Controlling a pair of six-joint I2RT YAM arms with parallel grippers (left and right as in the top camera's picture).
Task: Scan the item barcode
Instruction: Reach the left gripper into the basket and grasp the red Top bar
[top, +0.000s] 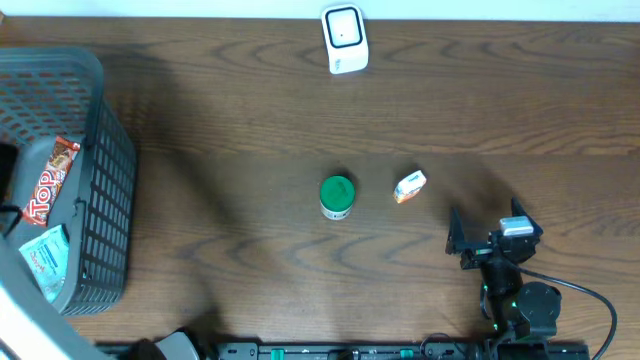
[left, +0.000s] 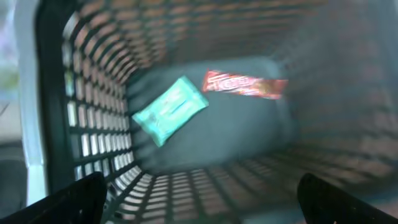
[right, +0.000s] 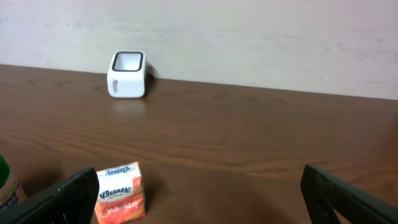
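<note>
The white barcode scanner (top: 344, 38) stands at the table's far edge, also in the right wrist view (right: 127, 74). A green-lidded jar (top: 337, 196) and an orange-white Kleenex tissue pack (top: 410, 186) sit mid-table. My right gripper (top: 487, 222) is open and empty, just right of and nearer than the tissue pack (right: 119, 193). In its own view the right gripper (right: 202, 199) has the tissue pack ahead between its fingers, by the left one. My left gripper (left: 205, 202) is open over the basket, with nothing between its fingers. Below it lie a teal packet (left: 169, 110) and a red snack bar (left: 244, 84).
The dark mesh basket (top: 105, 190) stands at the left edge, holding the red bar (top: 50, 180) and teal packet (top: 45, 260). Its walls (left: 93, 112) surround the left gripper's view. A pale wall rises behind the scanner.
</note>
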